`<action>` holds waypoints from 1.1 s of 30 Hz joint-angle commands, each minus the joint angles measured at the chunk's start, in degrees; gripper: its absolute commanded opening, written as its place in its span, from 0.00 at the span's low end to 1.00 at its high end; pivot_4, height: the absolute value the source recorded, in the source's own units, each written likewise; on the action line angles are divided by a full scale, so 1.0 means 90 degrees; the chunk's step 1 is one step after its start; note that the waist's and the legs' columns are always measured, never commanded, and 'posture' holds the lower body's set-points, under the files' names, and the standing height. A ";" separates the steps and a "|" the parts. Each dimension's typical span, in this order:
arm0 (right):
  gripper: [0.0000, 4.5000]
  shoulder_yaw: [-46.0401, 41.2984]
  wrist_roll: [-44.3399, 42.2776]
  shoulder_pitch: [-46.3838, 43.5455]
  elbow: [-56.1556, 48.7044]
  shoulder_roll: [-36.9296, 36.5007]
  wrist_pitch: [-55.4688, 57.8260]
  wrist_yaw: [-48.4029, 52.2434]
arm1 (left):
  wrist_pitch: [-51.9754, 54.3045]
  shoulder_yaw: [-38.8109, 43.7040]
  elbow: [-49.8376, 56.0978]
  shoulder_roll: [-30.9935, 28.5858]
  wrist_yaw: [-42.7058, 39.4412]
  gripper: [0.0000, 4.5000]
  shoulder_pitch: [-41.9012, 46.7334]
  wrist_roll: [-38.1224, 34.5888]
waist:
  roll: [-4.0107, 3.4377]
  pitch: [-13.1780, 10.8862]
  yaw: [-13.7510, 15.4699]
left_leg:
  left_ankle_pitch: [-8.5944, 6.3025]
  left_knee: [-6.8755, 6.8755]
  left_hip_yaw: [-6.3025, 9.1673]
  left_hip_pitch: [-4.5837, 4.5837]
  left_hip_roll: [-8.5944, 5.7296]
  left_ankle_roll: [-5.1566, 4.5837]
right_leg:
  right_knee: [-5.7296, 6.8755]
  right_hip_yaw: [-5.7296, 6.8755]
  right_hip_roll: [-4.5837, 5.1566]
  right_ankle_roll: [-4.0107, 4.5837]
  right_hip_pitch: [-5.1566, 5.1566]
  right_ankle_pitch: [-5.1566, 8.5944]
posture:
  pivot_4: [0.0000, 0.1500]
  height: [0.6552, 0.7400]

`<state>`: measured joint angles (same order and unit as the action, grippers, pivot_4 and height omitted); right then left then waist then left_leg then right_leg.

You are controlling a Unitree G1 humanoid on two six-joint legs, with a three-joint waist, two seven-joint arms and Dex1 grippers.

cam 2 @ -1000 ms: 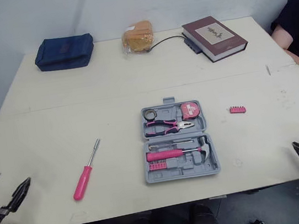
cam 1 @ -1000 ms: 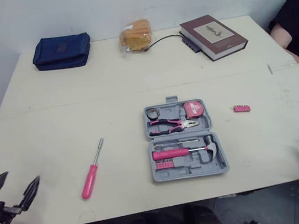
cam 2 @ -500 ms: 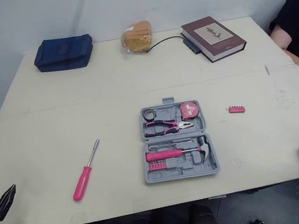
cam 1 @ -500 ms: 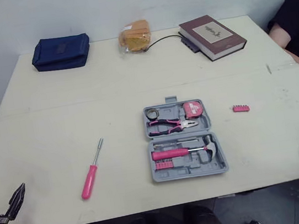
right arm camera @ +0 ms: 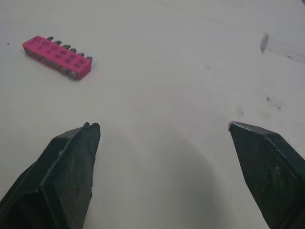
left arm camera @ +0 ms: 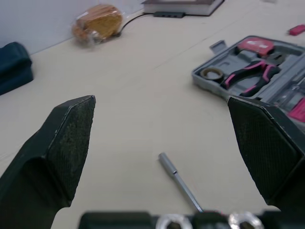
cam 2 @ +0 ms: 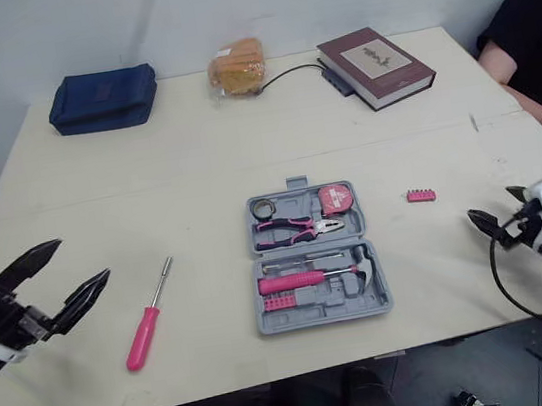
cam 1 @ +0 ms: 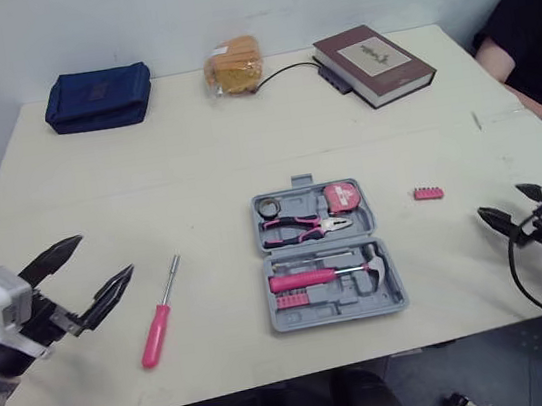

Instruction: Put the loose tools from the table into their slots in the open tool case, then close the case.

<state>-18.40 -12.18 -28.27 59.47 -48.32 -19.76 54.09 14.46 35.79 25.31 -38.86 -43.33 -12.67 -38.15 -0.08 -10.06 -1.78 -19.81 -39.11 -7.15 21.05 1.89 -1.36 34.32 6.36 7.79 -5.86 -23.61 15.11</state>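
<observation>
Left eye view: screwdriver (cam 1: 159,318) lies left of the open tool case (cam 1: 327,256), bit strip (cam 1: 428,193) right of it. Both left gripper (cam 1: 103,257) and right gripper (cam 1: 501,203) spread, empty. Suggest left straddles the pink handle squarely before closing.

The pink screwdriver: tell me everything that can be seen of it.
The screwdriver has a pink handle, plastic by its look, and a slim silvery metal shaft with a thicker collar at the tip. It lies flat on the cream table, loose, handle toward the robot and shaft pointing away, slightly toward the tool case, which sits apart on its right. The open left gripper hovers on its left, not touching it.
</observation>
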 commanded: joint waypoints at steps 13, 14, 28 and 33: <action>1.00 0.0830 0.0276 -0.1792 0.0386 0.0029 0.1090 0.1927 | 0.0826 -0.1238 0.0712 -0.0438 -0.0266 0.99 0.1361 -0.0596 | -0.0062 -0.0038 0.0002 | 0.0051 0.0000 0.0122 0.0012 -0.0019 -0.0012 | -0.0046 0.0146 0.0008 -0.0016 0.0101 -0.0009 | 1.00 1.00; 1.00 0.0868 0.0302 -0.1810 0.0357 0.0026 0.1052 0.2096 | 0.0850 -0.1261 0.0706 -0.0448 -0.0298 0.99 0.1391 -0.0614 | -0.0064 -0.0040 0.0020 | 0.0051 0.0000 0.0119 0.0012 -0.0017 -0.0012 | -0.0046 0.0143 0.0002 -0.0016 0.0098 -0.0009 | 1.00 1.00; 1.00 0.1707 0.1354 -0.2710 0.1358 -0.0140 0.0115 0.2668 | 0.1179 -0.1577 0.0759 -0.0662 -0.0697 0.99 0.1814 -0.0779 | -0.0076 -0.0047 0.0005 | 0.0050 -0.0003 0.0098 0.0010 -0.0013 -0.0003 | -0.0039 0.0117 -0.0012 -0.0016 0.0080 -0.0009 | 1.00 1.00; 1.00 0.1760 0.1556 -0.2875 0.1595 -0.0117 0.0159 0.2305 | 0.1325 -0.1510 0.0920 -0.0703 -0.0714 0.99 0.1725 -0.0839 | -0.0077 -0.0048 0.0005 | 0.0050 -0.0005 0.0093 0.0008 -0.0014 -0.0003 | -0.0036 0.0111 -0.0011 -0.0016 0.0080 -0.0009 | 1.00 1.00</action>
<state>-2.58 1.15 -53.05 73.75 -48.25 -18.16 75.55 26.29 21.30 31.27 -44.34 -49.80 2.95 -44.60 -0.78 -10.50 -1.73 -19.37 -39.16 -6.31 21.12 1.77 -1.39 34.00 7.36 7.68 -6.00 -22.89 15.03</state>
